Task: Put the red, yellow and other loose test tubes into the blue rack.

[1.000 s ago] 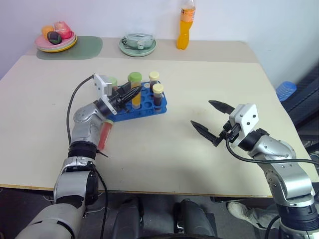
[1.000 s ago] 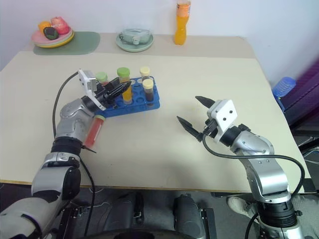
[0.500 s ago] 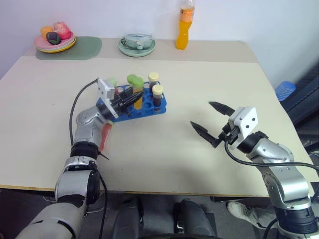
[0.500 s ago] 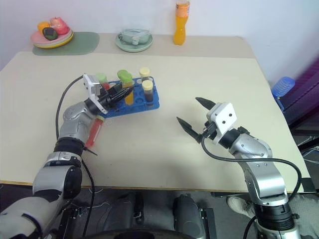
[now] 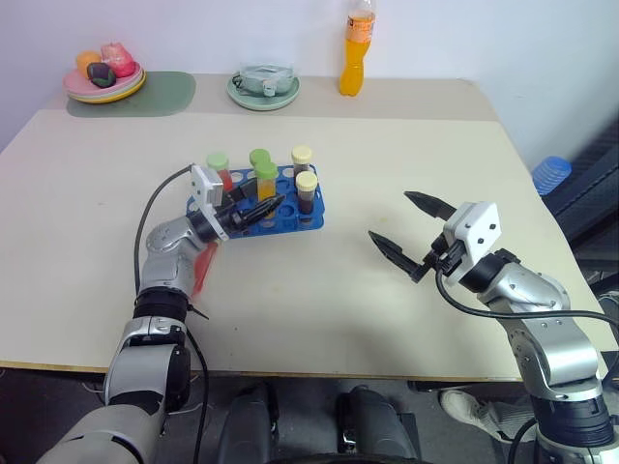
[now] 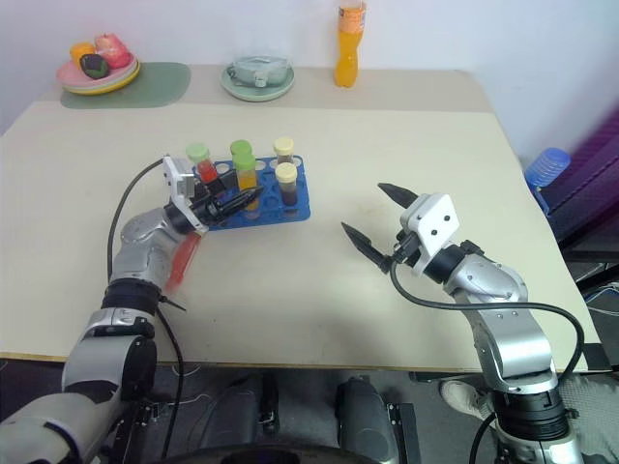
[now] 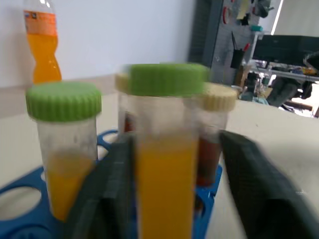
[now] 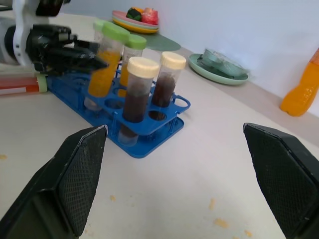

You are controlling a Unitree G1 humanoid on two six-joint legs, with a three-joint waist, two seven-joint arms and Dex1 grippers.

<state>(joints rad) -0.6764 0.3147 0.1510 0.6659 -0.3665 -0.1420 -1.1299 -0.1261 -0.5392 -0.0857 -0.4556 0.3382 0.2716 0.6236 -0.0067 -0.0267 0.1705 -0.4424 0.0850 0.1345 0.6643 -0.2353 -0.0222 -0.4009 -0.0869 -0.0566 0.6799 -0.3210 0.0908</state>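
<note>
The blue rack stands left of the table's middle and holds several capped tubes. One is red with a green cap, two are dark with cream caps. A yellow tube with a green cap stands upright in the rack between the fingers of my left gripper. That gripper is open, its fingers spread on either side of the tube. A loose red tube lies on the table under my left forearm. My right gripper hovers open and empty to the right of the rack.
At the table's far edge stand an orange drink bottle, a lidded green dish, and a plate of fruit on a green mat. A blue object sits off the table's right side.
My left gripper came down with the yellow tube, set it upright in the rack and opened. The right arm has kept still.
</note>
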